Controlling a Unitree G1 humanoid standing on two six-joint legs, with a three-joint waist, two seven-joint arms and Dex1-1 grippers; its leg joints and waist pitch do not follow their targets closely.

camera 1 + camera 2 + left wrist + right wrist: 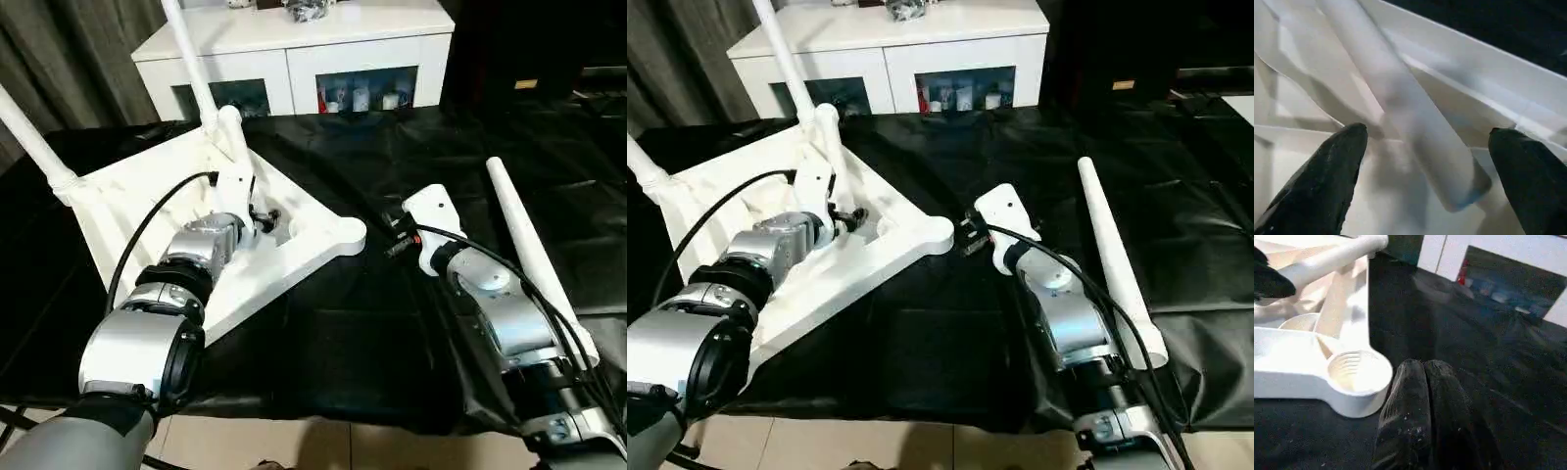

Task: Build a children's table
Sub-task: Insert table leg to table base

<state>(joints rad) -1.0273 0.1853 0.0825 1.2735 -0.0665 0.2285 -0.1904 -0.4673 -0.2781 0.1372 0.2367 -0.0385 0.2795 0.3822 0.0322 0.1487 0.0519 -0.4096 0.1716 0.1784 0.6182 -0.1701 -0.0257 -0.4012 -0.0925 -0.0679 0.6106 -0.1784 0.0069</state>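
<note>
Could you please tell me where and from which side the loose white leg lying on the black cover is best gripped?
Probably around the middle of the loose leg, coming from above. It lies flat and alone on the black cover beside the right forearm, and its round, tapered shaft is narrow enough there for jaws to straddle, with room on both sides.

1. Even indoor light is falling from above, leaving the white tabletop point(196, 230) bright while the black sheet point(392, 333) on the bench is staying dark.
2. Soft sheen is showing on the sheet's wrinkles and on the silver forearms (no harsh glare).
3. The left wrist view is smearing: a white leg point(1400, 103) is looking blurred, and the dark fingers point(1327, 181) are sitting out of focus.
4. The right wrist view is rendering its fingers point(1422, 416) fairly sharply, the cabinet point(1508, 279) behind softer.
</note>
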